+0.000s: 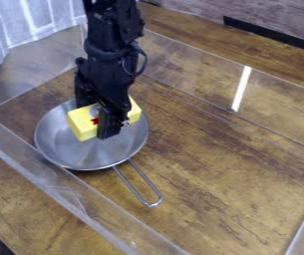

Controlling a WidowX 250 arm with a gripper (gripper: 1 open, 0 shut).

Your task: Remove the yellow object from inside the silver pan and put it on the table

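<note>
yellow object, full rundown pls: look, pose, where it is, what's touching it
The yellow object is a small rectangular block, bright yellow, matte, with a bit of red showing by the gripper. The gripper's jaws are shut on it from above, hiding much of its top. It sits roughly level over the back part of the silver pan, inside the rim. Whether its underside touches the pan floor cannot be told from this view. Nothing else touches it.

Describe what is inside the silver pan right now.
The yellow object sits over the silver pan, gripped by the hand. Bare metal shows around it; the hand hides the block's middle.
</note>
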